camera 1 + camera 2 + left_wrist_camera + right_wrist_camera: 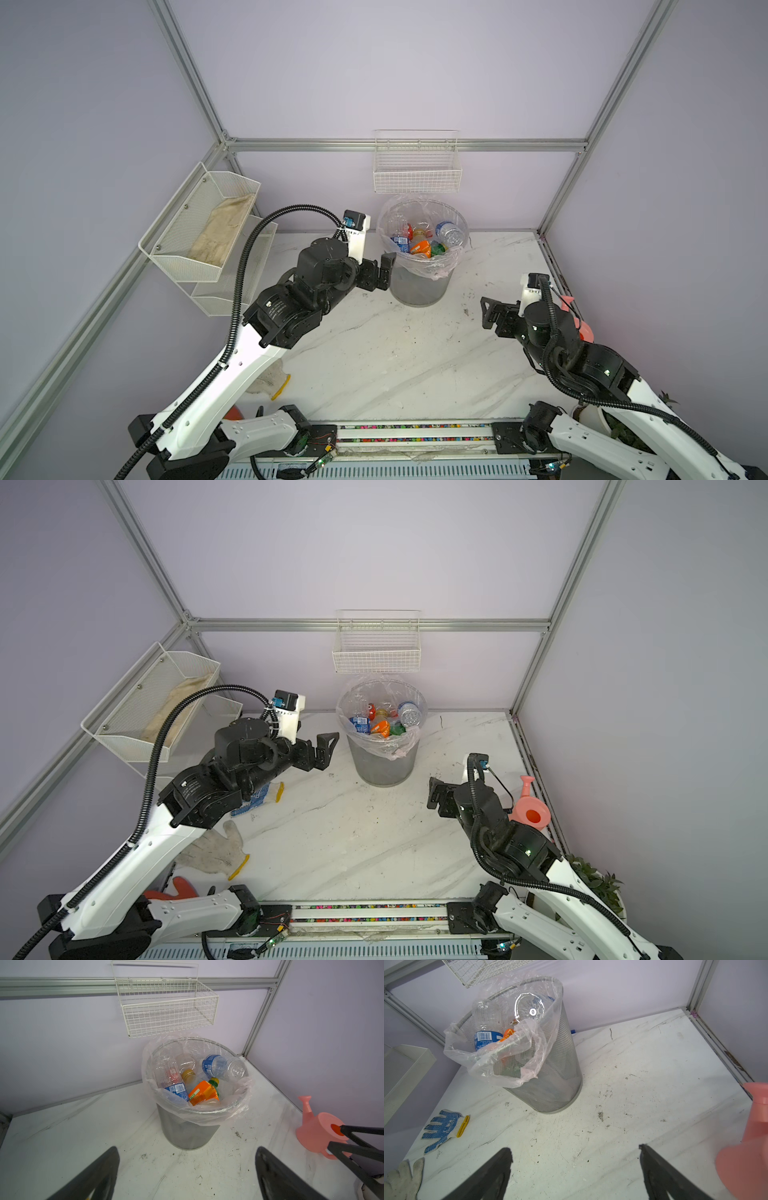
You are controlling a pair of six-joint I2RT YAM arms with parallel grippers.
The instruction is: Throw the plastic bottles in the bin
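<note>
Left hand [326, 750] gapes empty near bin [382, 769]; plastic bottles [384, 725] lie inside

text: none legible | blue bottle label [485, 1040]: barcode, print too small | orange bottle label [202, 1094]: print unreadable

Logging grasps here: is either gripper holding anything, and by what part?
Nothing is held. The left gripper and right gripper are both open and empty.
</note>
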